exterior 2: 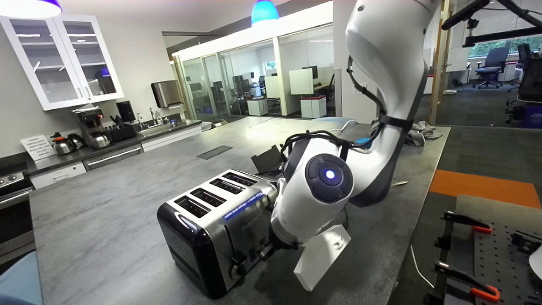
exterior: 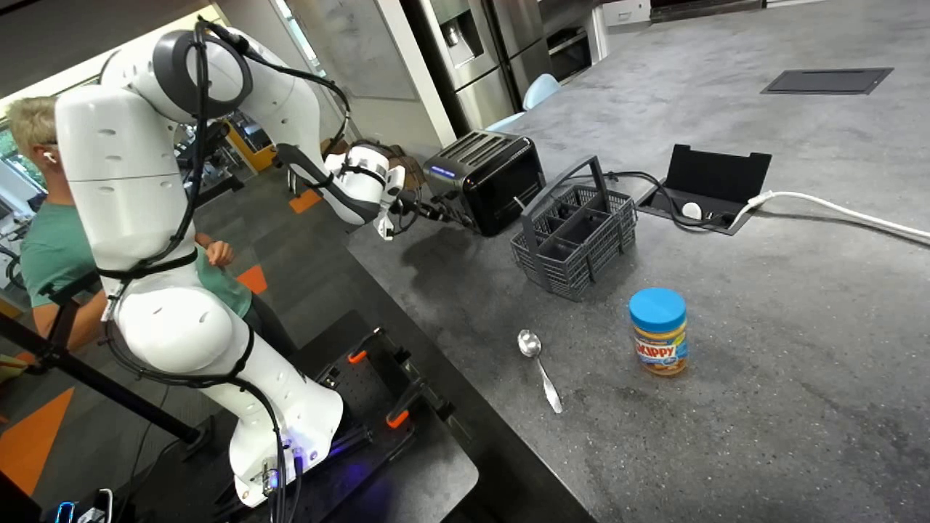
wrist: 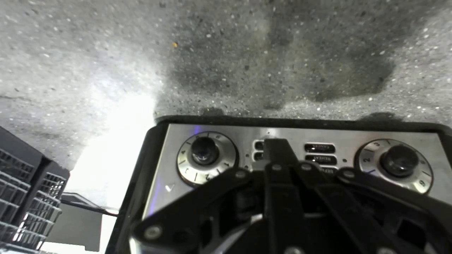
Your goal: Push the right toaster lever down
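Observation:
The black toaster with a silvery slotted top (exterior: 501, 178) stands on the counter; it also shows in an exterior view (exterior 2: 197, 245). Its front panel (wrist: 243, 132), with dials and buttons, appears upside down in the wrist view. My gripper (wrist: 280, 151) is shut and empty, with its tip in front of the buttons between the two dials. It also shows at the toaster's front in both exterior views (exterior: 439, 211) (exterior 2: 263, 251). I cannot tell if it touches. One lever (exterior 2: 239, 258) appears low in its slot. The right lever is hidden behind my wrist or gripper.
A dark grey wire basket (exterior: 574, 243) stands close beside the toaster. A spoon (exterior: 539, 367) and a blue-lidded peanut butter jar (exterior: 659, 334) lie farther along the counter. An open outlet box (exterior: 708, 189) with cables sits behind. A person (exterior: 65, 240) is behind my arm.

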